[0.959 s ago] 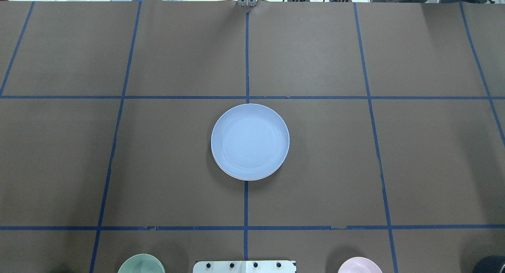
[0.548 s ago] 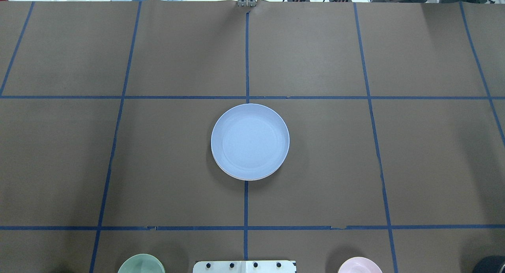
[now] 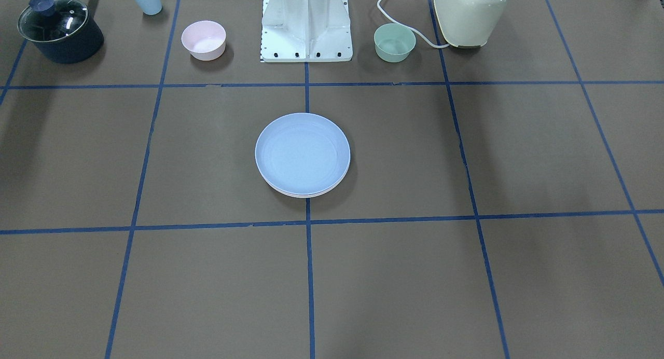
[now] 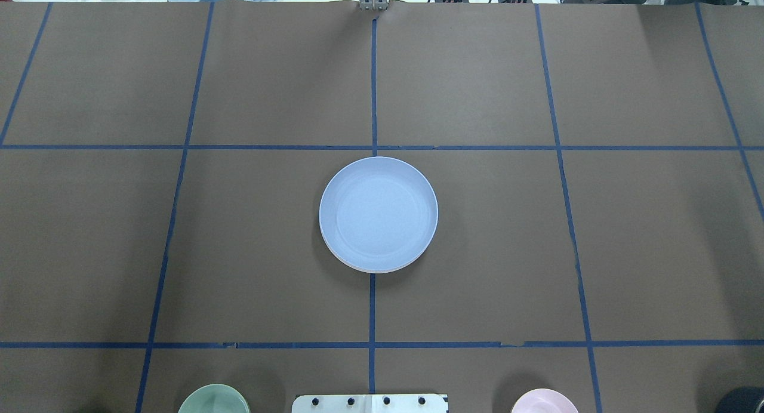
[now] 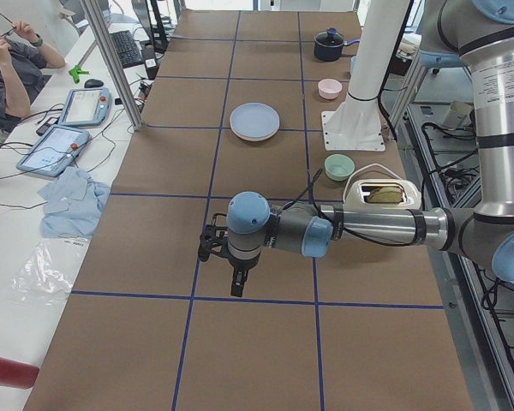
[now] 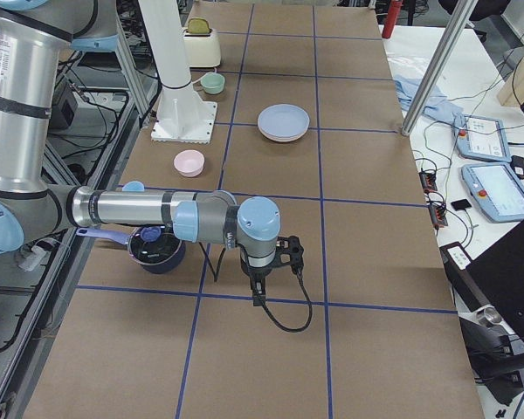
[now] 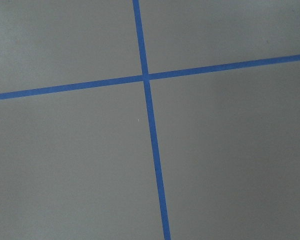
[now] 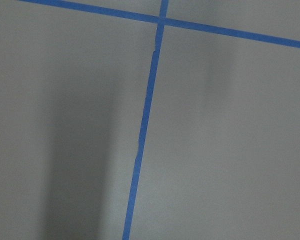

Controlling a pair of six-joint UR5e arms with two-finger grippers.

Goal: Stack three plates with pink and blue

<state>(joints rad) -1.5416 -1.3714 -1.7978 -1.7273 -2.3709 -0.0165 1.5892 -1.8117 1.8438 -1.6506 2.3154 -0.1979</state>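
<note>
— So, item: blue plate [image 4: 378, 213]?
— Topmost of stack [image 3: 303, 194], between both sets of jaws, well apart from each. Left gripper [image 5: 237, 289], right gripper [image 6: 258, 298]: jaw width cannot be told.

Nothing visible has changed in the overhead view; the blue plate [image 4: 378, 214] sits atop its stack on the same spot astride the centre tape line [image 4: 372, 308]; the other views give nothing earlier to compare them with.
</note>
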